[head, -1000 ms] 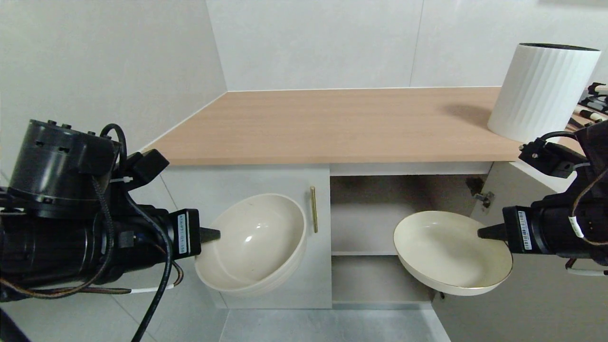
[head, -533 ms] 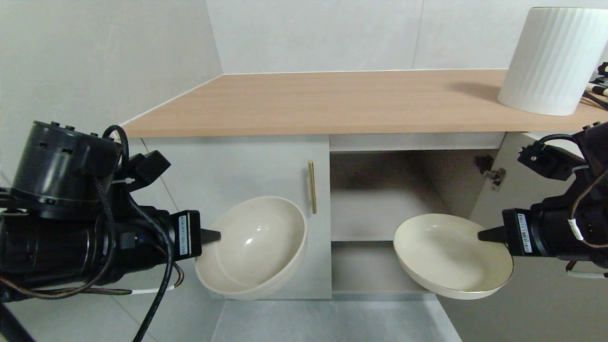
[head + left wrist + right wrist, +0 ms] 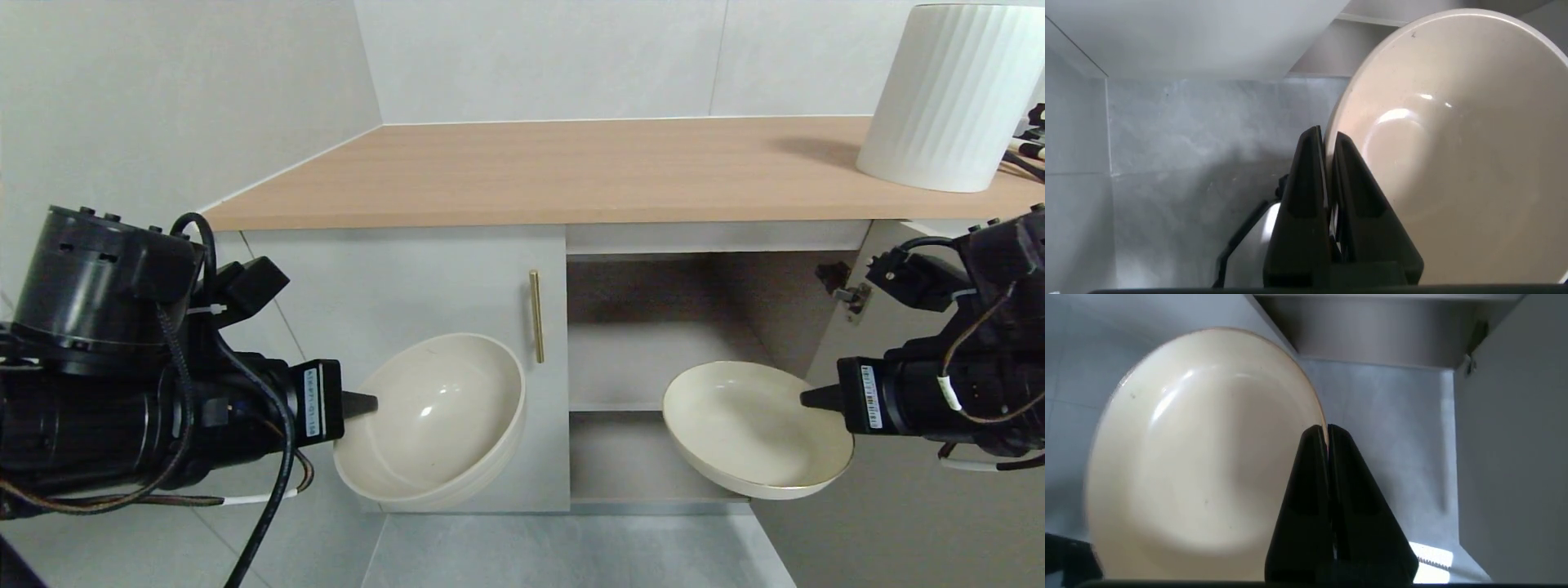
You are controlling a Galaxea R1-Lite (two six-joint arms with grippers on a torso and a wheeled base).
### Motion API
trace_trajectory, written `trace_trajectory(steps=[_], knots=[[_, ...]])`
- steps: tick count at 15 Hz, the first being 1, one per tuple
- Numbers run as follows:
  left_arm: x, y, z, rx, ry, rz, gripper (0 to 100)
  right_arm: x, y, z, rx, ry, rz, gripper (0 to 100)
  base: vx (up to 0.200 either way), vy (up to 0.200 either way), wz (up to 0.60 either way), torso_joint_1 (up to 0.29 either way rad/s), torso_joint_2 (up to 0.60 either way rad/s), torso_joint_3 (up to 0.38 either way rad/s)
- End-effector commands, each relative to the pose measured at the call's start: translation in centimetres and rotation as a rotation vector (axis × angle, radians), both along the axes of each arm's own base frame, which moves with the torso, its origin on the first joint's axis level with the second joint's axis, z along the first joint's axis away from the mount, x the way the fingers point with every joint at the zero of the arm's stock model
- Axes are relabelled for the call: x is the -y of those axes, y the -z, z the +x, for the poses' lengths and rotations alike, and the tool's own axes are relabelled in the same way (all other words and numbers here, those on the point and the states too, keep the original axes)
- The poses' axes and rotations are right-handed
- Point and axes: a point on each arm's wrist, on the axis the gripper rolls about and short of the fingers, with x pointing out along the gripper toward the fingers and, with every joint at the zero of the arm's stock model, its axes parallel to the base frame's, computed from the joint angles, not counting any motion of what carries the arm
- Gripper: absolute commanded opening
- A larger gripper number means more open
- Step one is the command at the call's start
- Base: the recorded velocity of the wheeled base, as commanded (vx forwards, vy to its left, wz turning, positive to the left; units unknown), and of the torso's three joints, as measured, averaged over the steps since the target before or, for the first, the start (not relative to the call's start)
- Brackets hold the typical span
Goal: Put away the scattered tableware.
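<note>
Held two pieces at once! Pinched the deep cream bowl [image 3: 433, 416] by its near rim in the left tool [image 3: 369, 403], tilted, just beyond the tips and in front of the closed cabinet door [image 3: 408, 278]. Pinched the shallow gold-rimmed dish [image 3: 751, 429] the same way in the right tool [image 3: 808, 398], thrust out past the tips at the mouth of the open cabinet [image 3: 653, 286]. Judged as the carry-in step, with nothing stowed yet. Called next for easing the dish forward onto the shelf [image 3: 612, 367], levelling it, then spreading the right tool to let go. Called afterwards for swinging the left tool's bowl across to that same opening.
</note>
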Motion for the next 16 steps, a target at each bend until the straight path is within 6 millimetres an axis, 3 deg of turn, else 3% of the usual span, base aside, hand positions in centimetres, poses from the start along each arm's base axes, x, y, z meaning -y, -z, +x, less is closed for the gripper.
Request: trace_trajectory(steps=[1,7,9,13,16], knots=[[0.0,-0.1,-0.1,0.004,0.0,-0.002,0,-1.2,2.8,2.2,-0.077,0.0,-0.04,0,0.0,0.0,0.0,0.0,0.0,0.0],[0.0,-0.1,-0.1,0.006,0.0,-0.003,0,-5.1,11.4,9.5,-0.128,0.014,-0.048,0,0.0,0.0,0.0,0.0,0.0,0.0],[0.0,-0.1,-0.1,0.003,0.0,-0.002,0,-6.1,13.4,11.6,-0.074,0.029,-0.012,0,0.0,0.0,0.0,0.0,0.0,0.0],[0.1,0.1,0.1,-0.006,0.0,0.002,0,-7.7,15.8,16.5,0.037,0.079,0.0,0,0.0,0.0,0.0,0.0,0.0,0.0],[0.0,0.2,0.2,-0.007,-0.002,0.003,0,-7.0,17.7,19.3,0.051,0.17,-0.037,0,0.0,0.0,0.0,0.0,0.0,0.0]])
